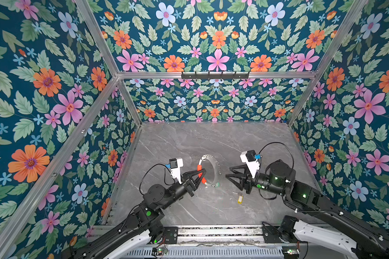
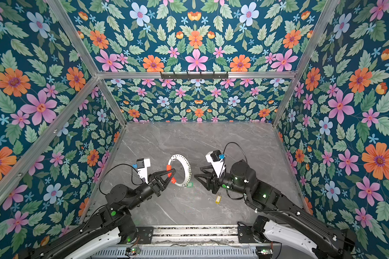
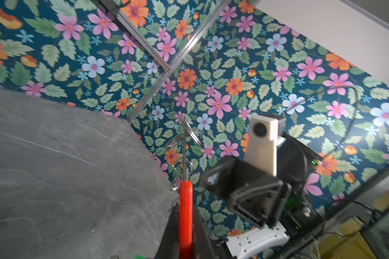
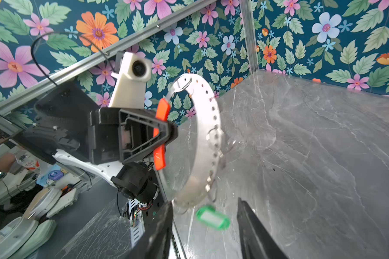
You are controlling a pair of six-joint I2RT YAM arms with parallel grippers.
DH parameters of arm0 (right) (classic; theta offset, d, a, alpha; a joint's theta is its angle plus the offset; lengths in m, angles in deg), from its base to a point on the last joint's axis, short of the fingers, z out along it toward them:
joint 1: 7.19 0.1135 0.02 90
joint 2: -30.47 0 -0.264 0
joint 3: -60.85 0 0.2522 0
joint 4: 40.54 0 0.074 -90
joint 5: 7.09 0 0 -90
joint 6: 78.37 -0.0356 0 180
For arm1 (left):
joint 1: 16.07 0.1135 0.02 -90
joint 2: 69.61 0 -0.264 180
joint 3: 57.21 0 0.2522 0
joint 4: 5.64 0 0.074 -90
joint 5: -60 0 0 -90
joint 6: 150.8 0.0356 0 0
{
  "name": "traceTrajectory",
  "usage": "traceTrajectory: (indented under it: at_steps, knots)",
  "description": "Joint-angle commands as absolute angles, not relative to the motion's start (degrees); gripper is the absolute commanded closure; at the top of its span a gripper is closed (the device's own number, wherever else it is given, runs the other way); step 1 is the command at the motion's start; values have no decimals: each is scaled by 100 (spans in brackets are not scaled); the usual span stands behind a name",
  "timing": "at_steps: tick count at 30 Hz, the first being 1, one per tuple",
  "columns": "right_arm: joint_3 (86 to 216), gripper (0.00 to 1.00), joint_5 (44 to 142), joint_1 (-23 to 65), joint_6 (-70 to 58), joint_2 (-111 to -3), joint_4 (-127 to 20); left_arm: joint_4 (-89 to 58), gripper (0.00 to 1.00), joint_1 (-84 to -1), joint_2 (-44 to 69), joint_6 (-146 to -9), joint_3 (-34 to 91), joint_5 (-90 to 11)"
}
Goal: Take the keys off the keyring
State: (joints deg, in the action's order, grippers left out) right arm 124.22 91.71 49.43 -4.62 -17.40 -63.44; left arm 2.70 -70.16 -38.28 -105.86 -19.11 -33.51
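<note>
**A:** Where is the keyring to be found?

**B:** The keyring (image 1: 217, 170) is held upright between the two hands, near the middle of the grey marble surface (image 1: 189, 143) in both top views. Its lower edge is clear of the surface.

**A:** What is carried on it?

**B:** Small wire loops (image 4: 209, 180) are seen along its pierced rim. A green tag (image 4: 212, 217) is seen, blurred, just beneath its lowest part. Whether the tag is attached to the ring cannot be told, and its key cannot be made out.

**A:** And the other key?

**B:** The yellow tag (image 1: 240, 199) is laid flat on the surface, apart from the ring and nearer the front edge. A small silver key (image 1: 235, 192) is seen just beside it.

**A:** How is the left hand set?

**B:** The left hand (image 1: 202, 173) is clamped on the red sleeve (image 4: 161, 112), which shows on either side of the pressed fingertips. The arm is stretched forward and inward, with the hand kept roughly level.

**A:** And the right?

**B:** The jaws of the right hand (image 1: 228, 172) are set apart and nothing is held in them. The hand is pointed at the ring's rim opposite the sleeve, close beside it, and no contact can be seen. In the right wrist view the green tag is framed between the two fingers (image 4: 256, 231).
</note>
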Motion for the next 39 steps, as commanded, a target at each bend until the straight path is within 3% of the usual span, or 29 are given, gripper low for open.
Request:
traceTrajectory:
  at_steps: [1,16,39]
  knots:
    - [12486,53,8103,5492,-372,-1946,-6354,72,100,-7016,-3705,-10723,-1781,-2543]
    - [12537,53,8512,5635,-742,-3120,-5966,38,100,-7021,-3586,-10711,-1677,-2378]
    - [12707,75,8476,5628,-478,-3519,-5793,176,100,-7021,-3547,-10782,-1716,-2525]
